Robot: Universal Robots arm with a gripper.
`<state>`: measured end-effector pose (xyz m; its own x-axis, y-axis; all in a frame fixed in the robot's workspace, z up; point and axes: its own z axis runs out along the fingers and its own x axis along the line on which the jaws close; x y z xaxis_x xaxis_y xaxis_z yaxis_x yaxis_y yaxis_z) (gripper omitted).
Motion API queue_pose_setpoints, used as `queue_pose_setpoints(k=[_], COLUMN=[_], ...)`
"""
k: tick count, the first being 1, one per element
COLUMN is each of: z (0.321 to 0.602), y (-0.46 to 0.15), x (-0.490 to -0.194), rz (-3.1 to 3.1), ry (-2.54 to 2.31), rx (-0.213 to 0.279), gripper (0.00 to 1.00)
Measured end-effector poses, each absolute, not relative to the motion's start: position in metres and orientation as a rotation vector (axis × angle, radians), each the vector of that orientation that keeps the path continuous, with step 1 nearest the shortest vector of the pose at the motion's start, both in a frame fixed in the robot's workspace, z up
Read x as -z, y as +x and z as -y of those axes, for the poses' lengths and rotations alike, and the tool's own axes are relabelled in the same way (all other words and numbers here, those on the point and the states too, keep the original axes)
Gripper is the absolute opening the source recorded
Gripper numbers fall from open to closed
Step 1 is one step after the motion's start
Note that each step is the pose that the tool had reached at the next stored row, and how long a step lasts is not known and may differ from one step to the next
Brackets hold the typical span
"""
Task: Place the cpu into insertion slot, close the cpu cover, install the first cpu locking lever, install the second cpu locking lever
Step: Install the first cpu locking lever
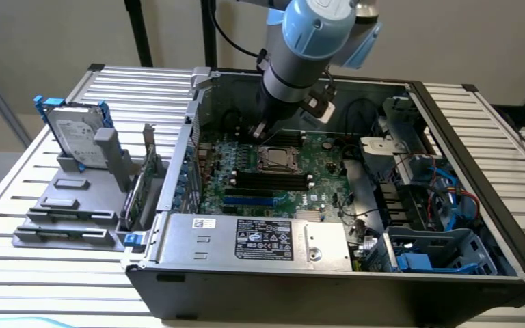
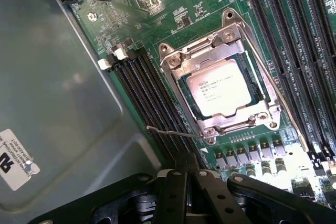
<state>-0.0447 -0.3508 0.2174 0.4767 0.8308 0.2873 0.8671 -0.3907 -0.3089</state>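
The gripper is fully closed and carries nothing; its two black fingertips meet with no part between them. In the exterior view the gripper hangs inside the open computer case, just beyond the insertion slot on the side toward the case's rear wall.

The governing relation: a thin wire locking lever lies between the fingertips and the nearest corner of the socket. It is the closest task part to the gripper. Its long axis runs crosswise to the fingers, from that corner out over the black memory slots, and its free end appears unlatched. A second locking lever runs along the far side of the socket; whether it is hooked cannot be told.

The cpu is seated flat in the insertion slot, its pale silvery lid with printed text facing up. The cpu cover, a bright metal frame, lies shut around it on the green motherboard.
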Motion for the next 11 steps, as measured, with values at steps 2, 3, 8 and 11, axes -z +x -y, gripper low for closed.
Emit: queue_pose_setpoints(k=[2, 3, 8, 11], z=[0.3499, 0.3492, 0.3462, 0.3445], y=[-0.0450, -0.0452, -0.0463, -0.0467], x=[-0.2160, -0.2153, -0.2128, -0.2111], rz=[1.420, 1.423, 1.429, 1.433], ry=[-2.318, -2.320, -2.329, -2.338], rx=[0.123, 0.127, 0.125, 0.120], gripper=[0.11, 0.11, 0.11, 0.11])
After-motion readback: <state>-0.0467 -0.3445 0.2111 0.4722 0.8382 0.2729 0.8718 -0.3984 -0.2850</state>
